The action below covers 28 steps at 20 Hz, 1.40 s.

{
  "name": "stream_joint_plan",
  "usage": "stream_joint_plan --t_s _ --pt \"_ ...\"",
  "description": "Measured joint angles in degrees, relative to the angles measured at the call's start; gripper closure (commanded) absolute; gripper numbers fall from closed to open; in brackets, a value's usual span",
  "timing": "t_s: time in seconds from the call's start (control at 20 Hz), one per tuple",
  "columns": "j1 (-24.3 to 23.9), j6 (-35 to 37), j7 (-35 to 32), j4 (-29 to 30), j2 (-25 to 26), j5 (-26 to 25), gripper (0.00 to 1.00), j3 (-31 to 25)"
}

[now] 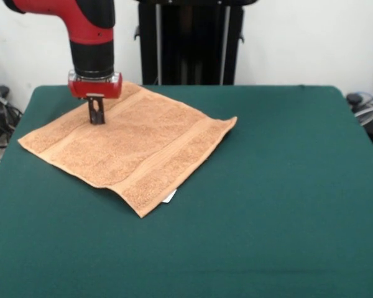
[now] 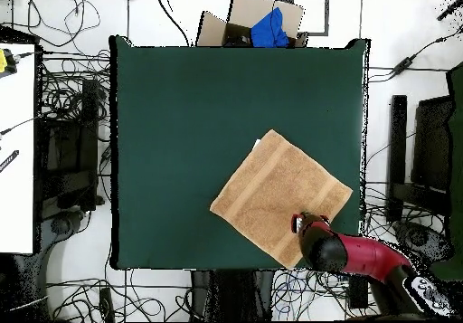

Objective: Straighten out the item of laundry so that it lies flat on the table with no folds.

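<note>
The peach-orange terry towel (image 1: 130, 146) is seen spread as a diamond on the green felt table (image 1: 280, 186), in the upper left of the front view and the lower right of the overhead view (image 2: 280, 195). It is laid out almost fully; no doubled-over layer is visible. A small white tag (image 1: 169, 197) is noted under the edge nearest the camera in the front view, where the border band looks slightly lifted off the table.

The gripper (image 1: 97, 115) is held low over the towel's upper-left part in the front view, its tips at or just above the cloth; contact cannot be confirmed. The fingers appear drawn close together, but whether a pinch of towel is held between them cannot be told.

Judged step: late flattening, most of the task looks done. The next move is judged to call for that lifted border being smoothed down, without fresh wrinkles being dragged in.
</note>
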<state>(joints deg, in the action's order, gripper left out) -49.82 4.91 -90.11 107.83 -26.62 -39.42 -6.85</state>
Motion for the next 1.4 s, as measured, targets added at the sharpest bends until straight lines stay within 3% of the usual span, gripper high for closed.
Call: stream_joint_plan --t_s 1.4 --pt "-0.43 0.02 0.00 -0.05 -0.11 -0.80 1.00 -0.12"
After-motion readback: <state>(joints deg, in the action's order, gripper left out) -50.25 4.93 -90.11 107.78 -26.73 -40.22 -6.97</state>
